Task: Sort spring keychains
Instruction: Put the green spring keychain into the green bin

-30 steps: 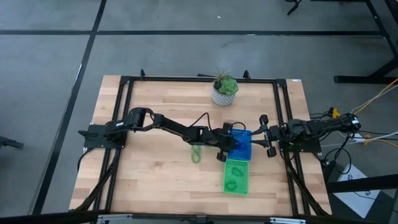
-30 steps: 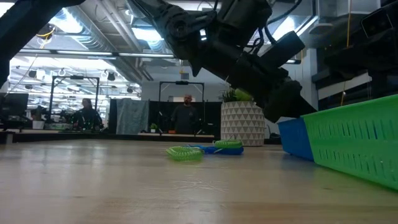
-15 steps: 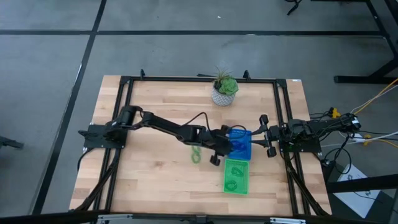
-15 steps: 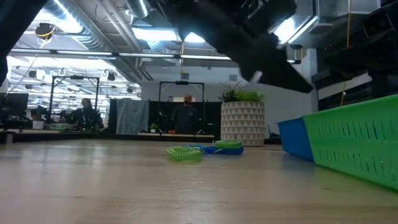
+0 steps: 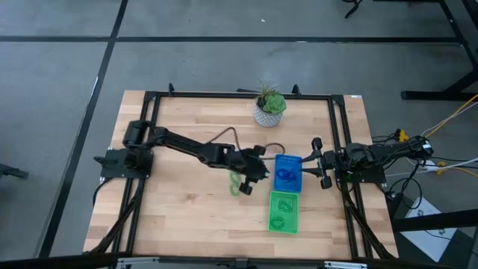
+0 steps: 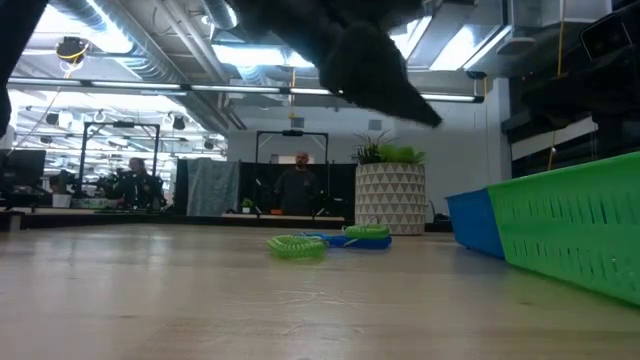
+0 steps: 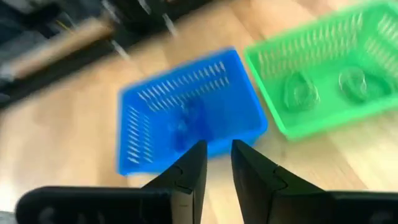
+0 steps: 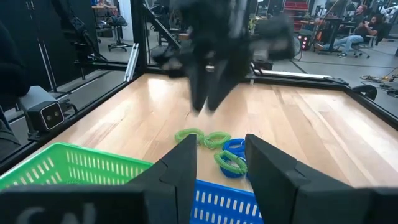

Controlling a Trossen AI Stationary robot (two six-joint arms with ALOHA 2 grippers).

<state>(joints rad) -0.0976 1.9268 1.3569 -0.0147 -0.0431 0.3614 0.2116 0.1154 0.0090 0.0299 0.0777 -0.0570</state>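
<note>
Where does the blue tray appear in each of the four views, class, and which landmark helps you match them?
High view: blue tray, right of centre, beside the left gripper.
Low view: its end wall, at right behind the green tray.
Left wrist view: centre, beyond the fingers.
Right wrist view: its rim, bottom edge.
Shared landmark: the green tray adjoining it.

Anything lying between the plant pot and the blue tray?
No. In the high view only bare tabletop runs from the plant pot to the blue tray. The loose keychains lie off to the tray's side, under the left gripper.
</note>
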